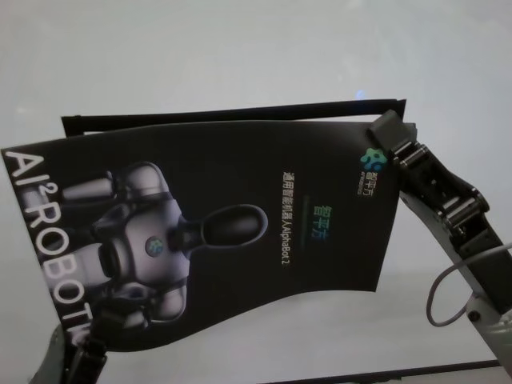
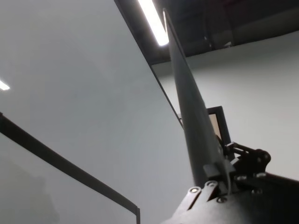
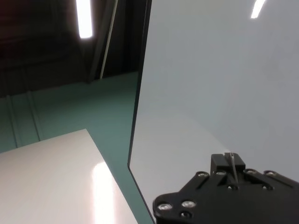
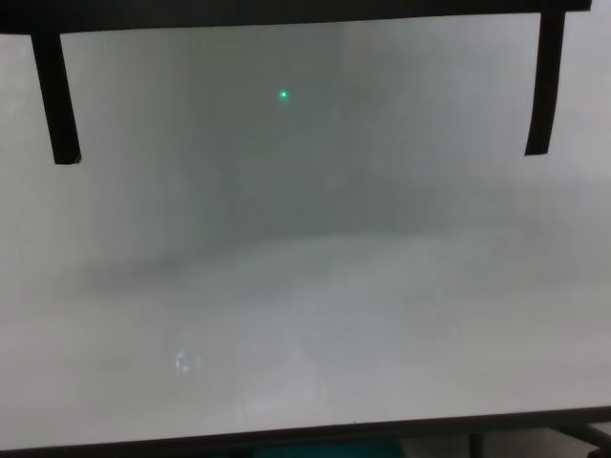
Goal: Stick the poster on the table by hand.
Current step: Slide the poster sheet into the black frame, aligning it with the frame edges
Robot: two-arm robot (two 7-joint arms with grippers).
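Observation:
The poster (image 1: pixel 240 240), a black glossy sheet with a grey robot picture and white letters, hangs bowed above the white table (image 1: pixel 240 48). My right gripper (image 1: pixel 386 133) is shut on its far right corner; the right wrist view shows the thin sheet edge (image 3: pixel 231 163) pinched between the jaws. My left gripper (image 1: pixel 86 352) holds the near left corner from below, mostly hidden by the sheet. In the left wrist view the poster (image 2: pixel 191 116) runs edge-on out of the shut left gripper (image 2: pixel 216 176).
A narrow black strip (image 1: pixel 200 116) lies on the table just behind the poster. The chest view shows two short black strips (image 4: pixel 55 95) (image 4: pixel 540 86) and the table's dark near edge (image 4: pixel 286 439). A cable (image 1: pixel 444 300) loops off the right arm.

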